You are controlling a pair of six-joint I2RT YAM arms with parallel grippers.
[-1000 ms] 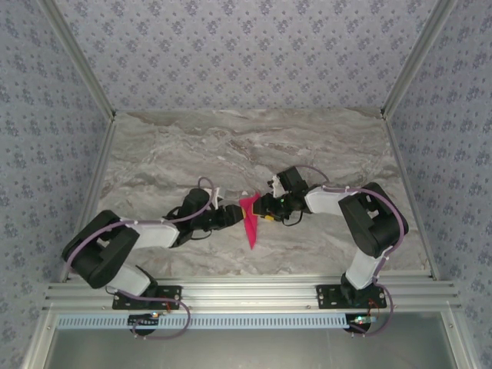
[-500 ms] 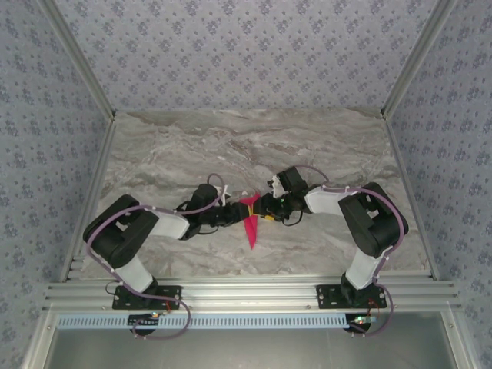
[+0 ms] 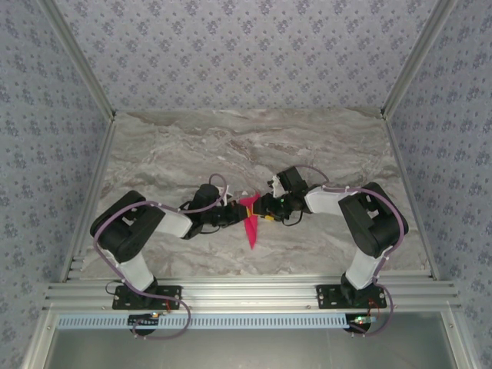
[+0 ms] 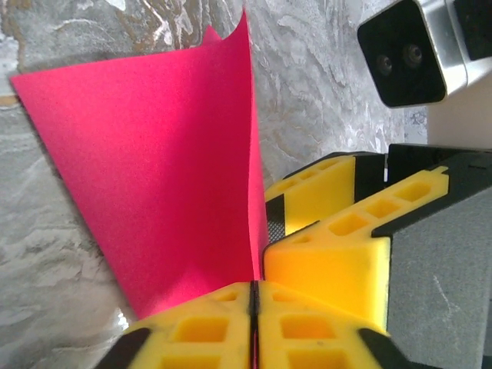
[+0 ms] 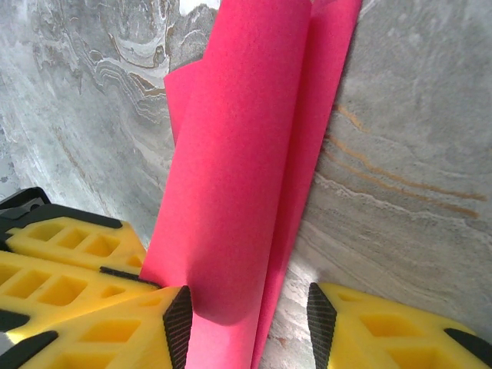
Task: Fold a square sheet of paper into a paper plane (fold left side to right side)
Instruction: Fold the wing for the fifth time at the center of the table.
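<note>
L gripper (image 4: 254, 288) is now clamping shut. A sec ago it was hanging half open beside the paper plane (image 3: 250, 223); now its yellow jaws are pinching the plane's pink flap flat betw them. R gripper (image 5: 247, 311) isn't moving: jaws are standing partway open, straddling the rounded fold, one side touching, the other just clear, so prob not gripping. Plane is sitting mid table (image 3: 192, 146) betw both grippers, nose toward the arm bases. I'm reckoning L is ready to hold the paper in place while R moves away.

Both arms bent inward, wrists low, tips nearly meeting. L gripper (image 3: 235, 215) pinched tight on the paper plane (image 3: 250, 224); R gripper (image 3: 260, 208) opp., jaws apart.
</note>
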